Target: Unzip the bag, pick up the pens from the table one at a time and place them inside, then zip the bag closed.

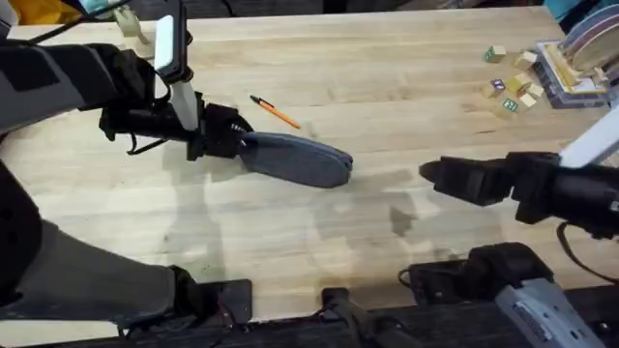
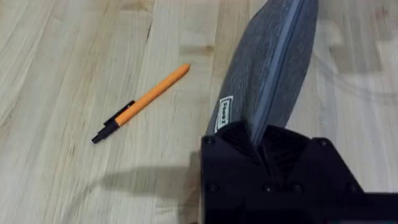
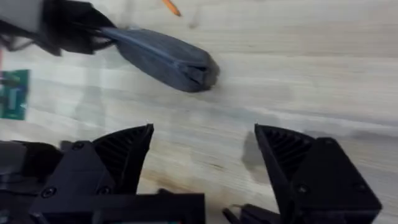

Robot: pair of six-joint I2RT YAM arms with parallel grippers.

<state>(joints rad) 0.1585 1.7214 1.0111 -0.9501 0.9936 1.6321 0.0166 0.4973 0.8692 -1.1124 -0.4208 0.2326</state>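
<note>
Now, with your left gripper (image 1: 235,137) fingers clamping one end of the bag (image 1: 300,159) on the bench (image 1: 387,77), bring the open right gripper (image 1: 426,174) squarely onto the zip.

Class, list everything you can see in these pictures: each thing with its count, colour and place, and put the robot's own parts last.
bag: one, grey, mid-table, one end held by the left gripper
pen: one, orange with a black tip, on the table just beyond the bag
table: one, light wood planks, under everything
blocks: several, small, pale with coloured faces, far right corner
left gripper: one, black, shut on the bag's end
right gripper: one, black, open, above bare table to the right of the bag
</note>
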